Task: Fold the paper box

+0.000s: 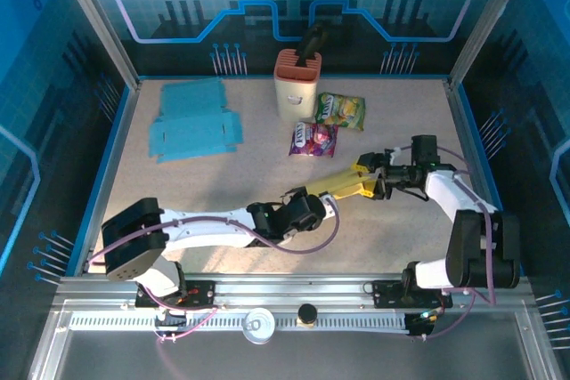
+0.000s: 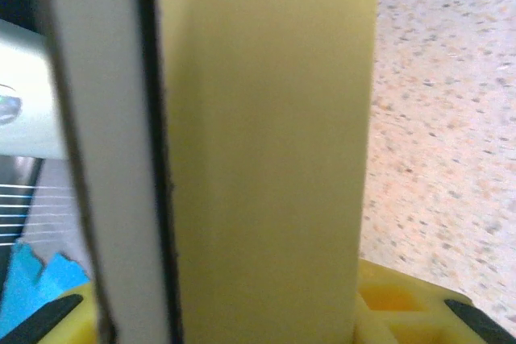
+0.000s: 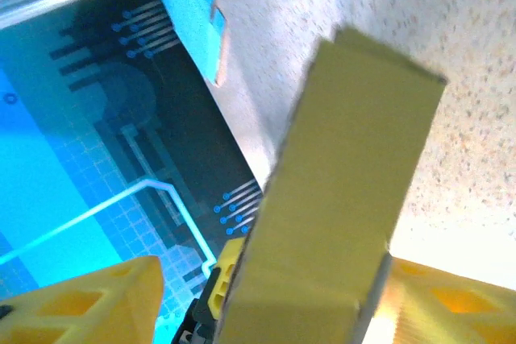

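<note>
L gripper [image 1: 310, 206] is clamping one end of the yellow cardboard paper box [image 1: 343, 187]; R gripper is open around the other. The box is hanging between them, centre-right of the speckled beige tabletop [image 1: 223, 175], on the side near the arm bases. Prob. it's being gripped by L gripper only and off the surface so panels can be squared up w/o dragging. In L wrist view the box [image 2: 266, 142] is sitting between the yellow fingers [image 2: 395, 300], w/ a pale grey strip along its left side. In R wrist view the box [image 3: 339, 191] is running diagonally btwn the fingers [image 3: 89, 304], far end free; my guess is that end is the one needing closing. Flat blue paper box blanks [image 1: 191, 126] are lying far-left, well apart, looking like spare stock. Beige tub w/ orange slotted top [image 1: 297, 84], green-yellow snack packet [image 1: 340, 111] and purple snack packet [image 1: 313, 140] are sitting back-centre, not involved. Writing: the packets are carrying a large brand name, other print too small to read; nothing readable on the box.
</note>
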`<state>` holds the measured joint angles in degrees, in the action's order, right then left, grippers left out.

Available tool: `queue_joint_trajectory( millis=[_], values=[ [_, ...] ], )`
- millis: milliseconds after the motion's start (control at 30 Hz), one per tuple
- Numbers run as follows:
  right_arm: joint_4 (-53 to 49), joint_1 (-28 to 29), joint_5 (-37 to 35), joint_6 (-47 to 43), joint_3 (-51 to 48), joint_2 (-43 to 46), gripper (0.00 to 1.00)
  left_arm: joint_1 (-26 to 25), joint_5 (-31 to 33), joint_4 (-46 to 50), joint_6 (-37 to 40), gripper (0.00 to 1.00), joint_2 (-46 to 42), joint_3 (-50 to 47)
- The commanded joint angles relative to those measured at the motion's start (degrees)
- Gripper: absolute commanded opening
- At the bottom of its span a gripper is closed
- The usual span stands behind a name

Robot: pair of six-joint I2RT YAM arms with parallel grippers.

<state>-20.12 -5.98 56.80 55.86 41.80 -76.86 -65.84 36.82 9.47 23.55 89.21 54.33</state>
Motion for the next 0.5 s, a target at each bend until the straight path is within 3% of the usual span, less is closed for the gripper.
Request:
queue_joint_trajectory(
  millis=[0, 133, 233, 333, 467],
  values=[
    [-0.69, -5.4, -2.43, 2.14, -1.49, 9.32, 0.71, 1.33, -8.06, 13.33, -7.19, 0.38, -3.47, 4.59],
    [-7.99, -8.52, -12.41, 1.45, -2.5, 22.34, 0.72, 5.33, -20.76, 23.52, -13.71, 0.37, -5.61, 7.31],
    [-12.77, -6.6, -20.34, 1.97, -3.31, 31.23, 0.68, 7.87, -26.23, 29.19, -16.78, 0.36, -6.05, 9.15],
    [-14.83, -0.15, -28.45, 5.41, -5.2, 38.44, 0.65, 9.64, -30.71, 32.49, -17.32, 0.37, -6.08, 9.98],
    [-15.42, 15.04, -42.06, 12.17, -7.27, 43.48, 0.63, 11.4, -34.31, 36.75, -15.48, 0.35, -4.17, 11.52]
  ],
)
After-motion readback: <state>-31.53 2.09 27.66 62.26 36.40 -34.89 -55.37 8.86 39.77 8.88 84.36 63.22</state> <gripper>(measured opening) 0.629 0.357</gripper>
